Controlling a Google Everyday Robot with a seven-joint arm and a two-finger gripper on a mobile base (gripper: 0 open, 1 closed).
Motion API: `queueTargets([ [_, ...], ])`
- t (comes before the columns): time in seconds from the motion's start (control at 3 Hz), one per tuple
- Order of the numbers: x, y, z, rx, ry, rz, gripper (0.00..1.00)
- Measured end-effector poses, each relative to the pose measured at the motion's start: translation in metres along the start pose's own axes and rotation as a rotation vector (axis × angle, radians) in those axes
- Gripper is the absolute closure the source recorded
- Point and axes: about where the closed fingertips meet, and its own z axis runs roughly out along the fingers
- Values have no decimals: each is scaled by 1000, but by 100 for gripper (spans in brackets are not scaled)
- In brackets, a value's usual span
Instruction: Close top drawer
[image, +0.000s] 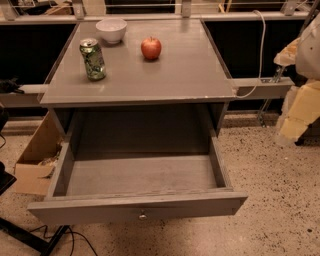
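The top drawer (140, 175) of a grey wooden cabinet (150, 80) stands pulled far out toward me, and its deep box is empty. Its front panel (137, 207) faces me low in the view, with one small round metal knob (142, 216) at its centre. My gripper (300, 107) shows only as a blurred white and yellowish shape at the right edge. It is to the right of the cabinet, apart from the drawer, at about the height of the cabinet top.
On the cabinet top stand a green can (92, 59), a red apple (151, 48) and a white bowl (111, 30). A cardboard box (35, 160) lies on the floor at the left. Black stand legs and cables (30, 237) are at the bottom left. A white cable (261, 45) hangs at the right.
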Motion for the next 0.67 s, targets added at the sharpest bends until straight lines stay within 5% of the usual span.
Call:
queueTargets([
  [0.33, 0, 0, 0, 0, 0, 0, 0],
  [0.67, 3, 19, 22, 17, -6, 9, 23],
])
